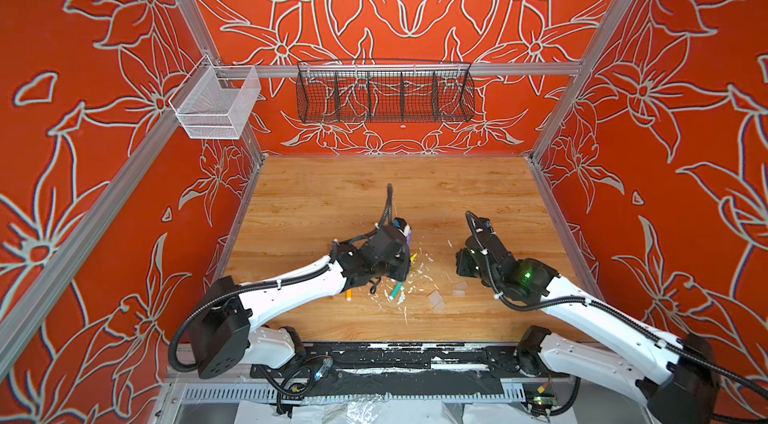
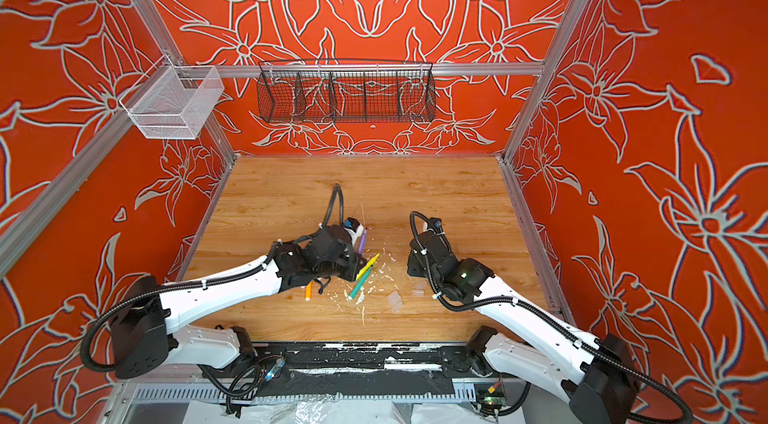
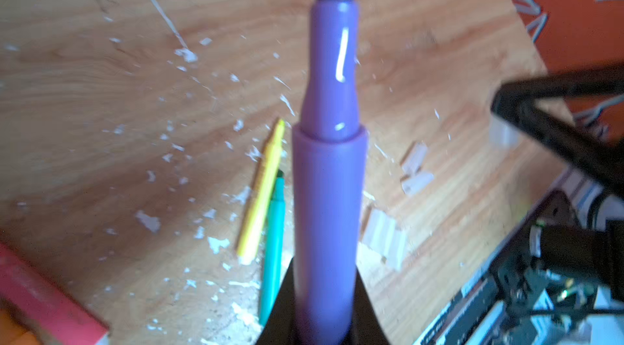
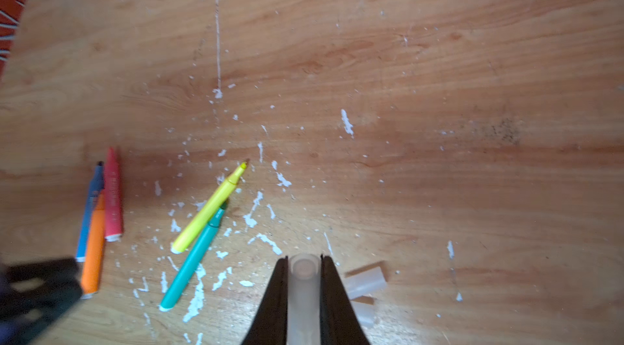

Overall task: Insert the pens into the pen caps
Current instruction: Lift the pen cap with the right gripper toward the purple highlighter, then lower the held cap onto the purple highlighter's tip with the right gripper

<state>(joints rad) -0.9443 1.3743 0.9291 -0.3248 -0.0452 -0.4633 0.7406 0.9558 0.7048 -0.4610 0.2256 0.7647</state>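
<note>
My left gripper (image 3: 326,270) is shut on the purple pen (image 3: 329,144), whose dark tip points away from the wrist; the pen also shows in both top views (image 1: 409,237) (image 2: 361,241). My right gripper (image 4: 304,259) is shut on a clear pen cap (image 4: 304,292), its open mouth facing forward. On the table lie the yellow pen (image 4: 209,208), green pen (image 4: 192,259), pink pen (image 4: 112,194), blue pen (image 4: 89,211) and orange pen (image 4: 94,245). Loose pen caps (image 4: 364,279) (image 3: 383,238) lie beside the right gripper.
White paint flecks (image 4: 256,208) are scattered over the wooden table (image 1: 332,202). A black wire basket (image 1: 384,92) hangs on the back rail and a white mesh basket (image 1: 216,104) on the left rail. The left arm's dark end (image 4: 37,289) sits near the orange pen.
</note>
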